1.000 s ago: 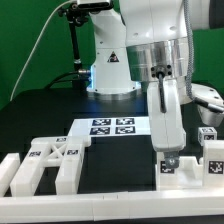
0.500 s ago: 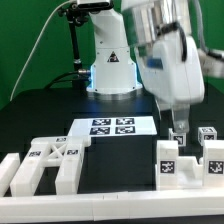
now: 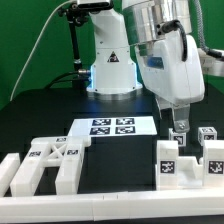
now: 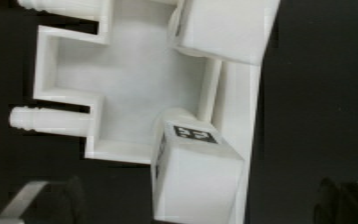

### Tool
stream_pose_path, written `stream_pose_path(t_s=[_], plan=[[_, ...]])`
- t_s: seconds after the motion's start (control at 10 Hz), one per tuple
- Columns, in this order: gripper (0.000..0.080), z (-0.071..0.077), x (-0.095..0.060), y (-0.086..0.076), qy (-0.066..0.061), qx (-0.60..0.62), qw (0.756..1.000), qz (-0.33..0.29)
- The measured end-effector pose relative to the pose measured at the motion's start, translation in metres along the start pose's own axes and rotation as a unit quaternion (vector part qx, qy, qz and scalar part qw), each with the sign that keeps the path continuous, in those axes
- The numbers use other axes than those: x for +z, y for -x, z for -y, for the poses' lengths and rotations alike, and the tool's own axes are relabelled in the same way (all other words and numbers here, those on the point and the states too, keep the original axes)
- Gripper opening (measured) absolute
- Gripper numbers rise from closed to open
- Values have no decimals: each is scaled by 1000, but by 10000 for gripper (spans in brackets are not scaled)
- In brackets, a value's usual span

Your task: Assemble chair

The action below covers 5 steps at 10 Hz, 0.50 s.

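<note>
The chair lies as loose white tagged parts. One group (image 3: 52, 160) sits at the exterior view's left. A tagged block (image 3: 168, 164) and small cubes (image 3: 207, 133) stand at its right. My gripper (image 3: 178, 128) hangs just above that block, touching nothing. The wrist view looks down on a white slab with round pegs (image 4: 114, 95) and a tagged block (image 4: 202, 150) on it. The dark fingers (image 4: 25, 205) stand wide apart at either side of the block, open and holding nothing.
The marker board (image 3: 112, 126) lies flat on the black table in front of the arm's base (image 3: 112, 75). A white border rail (image 3: 100, 206) runs along the front edge. A white cable hangs at the back left.
My gripper has let go of the right-hand tagged block, opened wide and risen up. The block stays where it stood.
</note>
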<state>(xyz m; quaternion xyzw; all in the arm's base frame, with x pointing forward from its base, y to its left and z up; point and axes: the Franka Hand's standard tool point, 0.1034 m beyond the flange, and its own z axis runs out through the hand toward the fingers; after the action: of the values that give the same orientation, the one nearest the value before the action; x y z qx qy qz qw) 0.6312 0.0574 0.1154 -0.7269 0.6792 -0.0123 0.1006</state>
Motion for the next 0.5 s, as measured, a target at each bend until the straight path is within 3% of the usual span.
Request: stream_pose_path(t_s=[0.1, 0.3, 0.5], plan=[[649, -1, 0, 1, 0, -2, 1000, 0], [649, -12, 0, 3, -10, -103, 995, -12], [649, -24, -2, 14, -6, -186, 982, -21]])
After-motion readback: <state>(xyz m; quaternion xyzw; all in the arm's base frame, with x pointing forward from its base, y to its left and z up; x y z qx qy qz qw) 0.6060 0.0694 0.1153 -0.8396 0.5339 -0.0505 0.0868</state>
